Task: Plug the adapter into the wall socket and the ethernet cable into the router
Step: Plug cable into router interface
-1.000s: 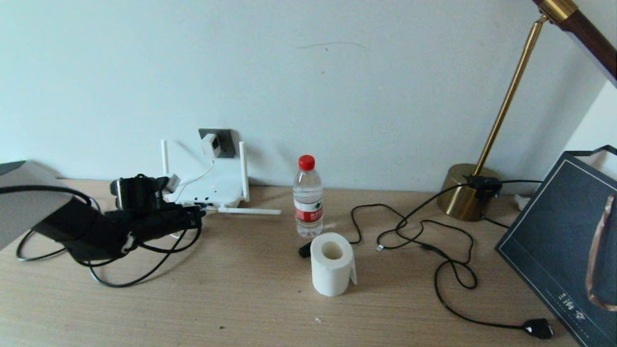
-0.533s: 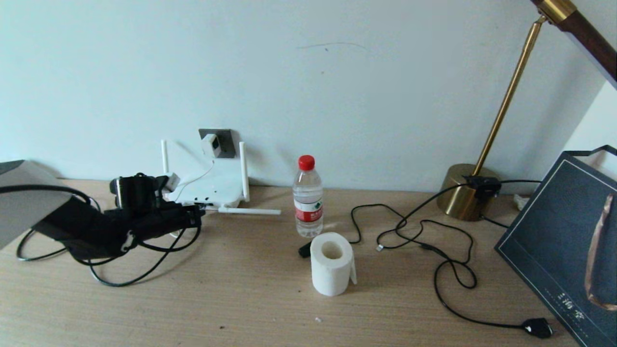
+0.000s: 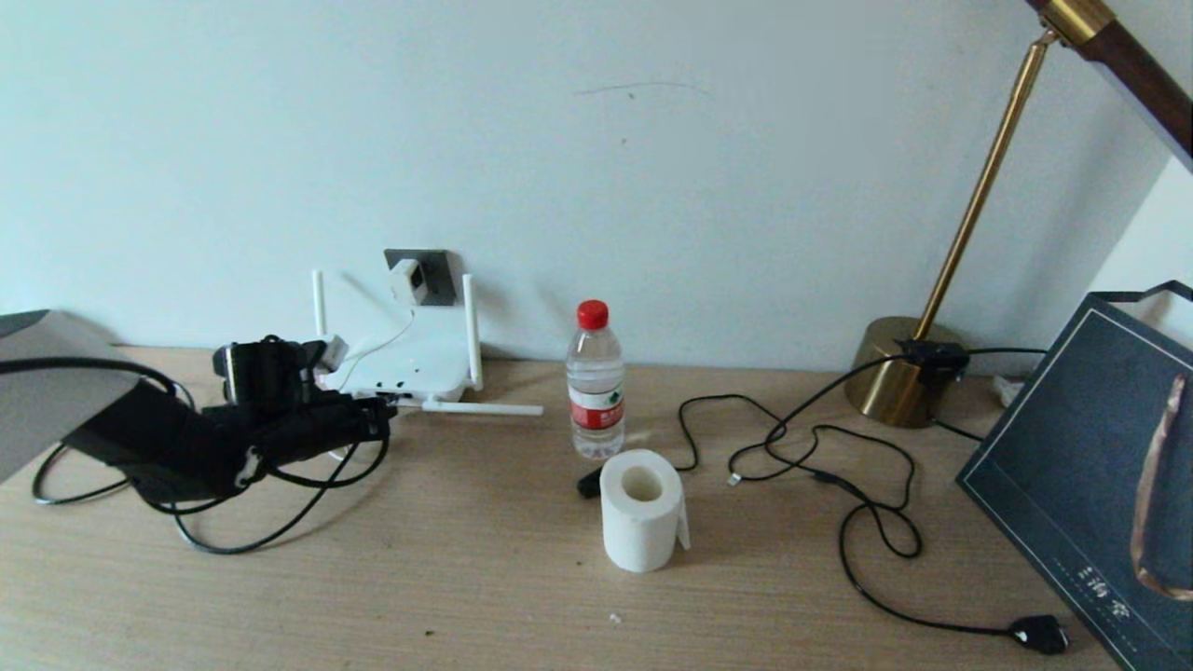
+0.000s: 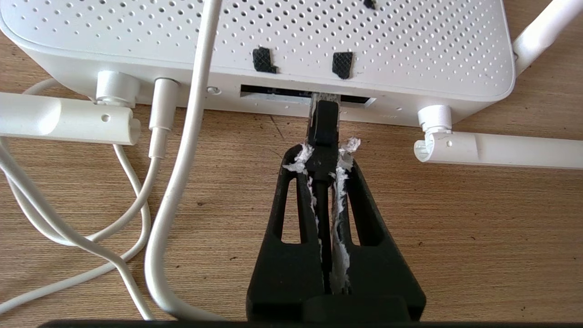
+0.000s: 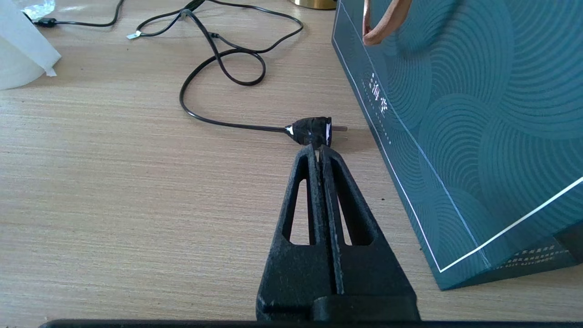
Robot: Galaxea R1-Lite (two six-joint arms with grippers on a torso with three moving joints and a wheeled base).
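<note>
Partly hidden: left gripper (image 4: 324, 152) clenched on ethernet cable (image 4: 322, 130), plug tip inside router (image 4: 273, 41) port.

White router (image 3: 401, 368) with dotted top, black cable (image 4: 322, 132), red-capped bottle (image 3: 595, 377), brass lamp (image 3: 899, 368), teal swirl-patterned bag (image 5: 478, 118), wood-grain table (image 3: 466, 578).

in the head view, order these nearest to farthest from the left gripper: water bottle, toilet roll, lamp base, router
From the left gripper, shut on the ethernet cable:
1. router, right in front of it by the wall
2. water bottle, mid-table
3. toilet roll, just past the bottle, nearer the table's front
4. lamp base, far right
</note>
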